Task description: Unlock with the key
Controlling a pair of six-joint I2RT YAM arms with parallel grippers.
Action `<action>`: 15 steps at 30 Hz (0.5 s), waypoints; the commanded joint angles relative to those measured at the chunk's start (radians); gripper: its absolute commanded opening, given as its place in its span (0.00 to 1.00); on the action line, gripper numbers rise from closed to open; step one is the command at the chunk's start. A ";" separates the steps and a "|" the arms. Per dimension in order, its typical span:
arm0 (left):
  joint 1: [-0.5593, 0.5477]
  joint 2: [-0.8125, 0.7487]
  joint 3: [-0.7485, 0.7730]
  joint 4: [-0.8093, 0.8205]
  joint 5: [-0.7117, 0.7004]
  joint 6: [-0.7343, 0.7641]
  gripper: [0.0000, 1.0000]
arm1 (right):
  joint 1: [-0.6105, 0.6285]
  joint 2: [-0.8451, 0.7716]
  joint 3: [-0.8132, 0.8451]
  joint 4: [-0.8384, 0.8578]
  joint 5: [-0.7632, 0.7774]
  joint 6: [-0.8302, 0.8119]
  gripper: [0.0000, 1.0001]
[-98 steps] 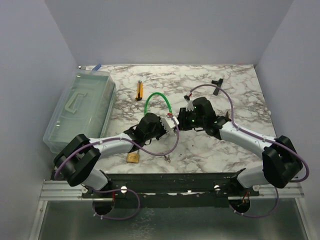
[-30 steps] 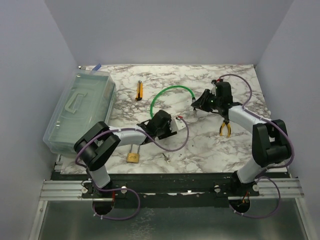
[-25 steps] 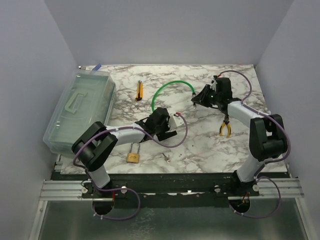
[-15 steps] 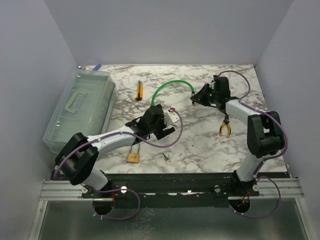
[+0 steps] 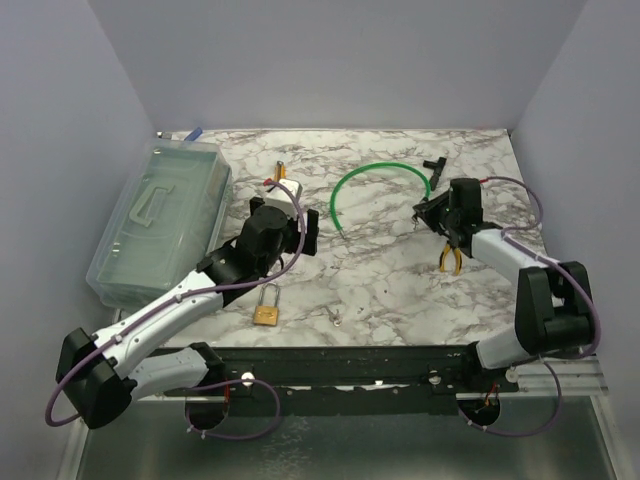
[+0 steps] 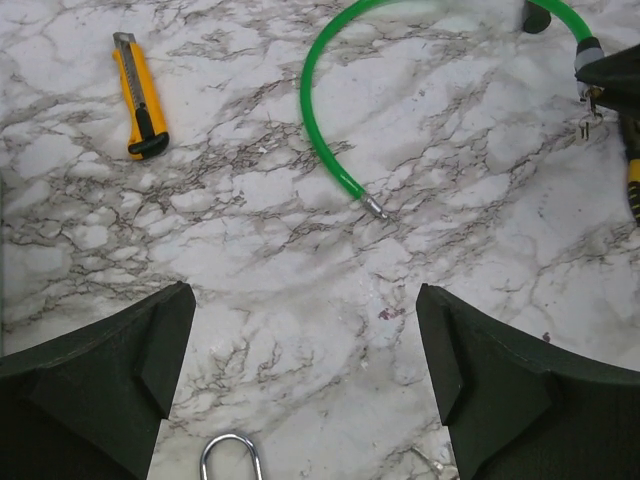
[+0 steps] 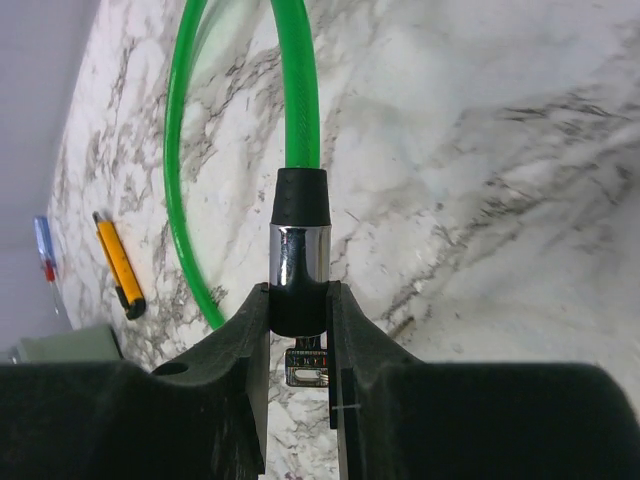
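The left wrist view's bottom edge cuts my padlock [image 6: 229, 437] below its shackle top; the key [image 5: 335, 317] is too small to make out.

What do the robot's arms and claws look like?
The left arm and right arm are both white tubes with chunky black joints. Thin purple cables trail from each one. The left claw and right claw each have two black, wedge-shaped fingers. I can't see any writing on them.

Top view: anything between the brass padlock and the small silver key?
Nothing. In the top view only bare marble tabletop separates the brass padlock from the small silver key, near the table's front edge.
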 commanded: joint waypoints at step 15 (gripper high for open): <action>0.015 -0.044 0.057 -0.375 0.028 -0.148 0.99 | 0.015 0.152 -0.053 0.283 -0.186 0.141 0.00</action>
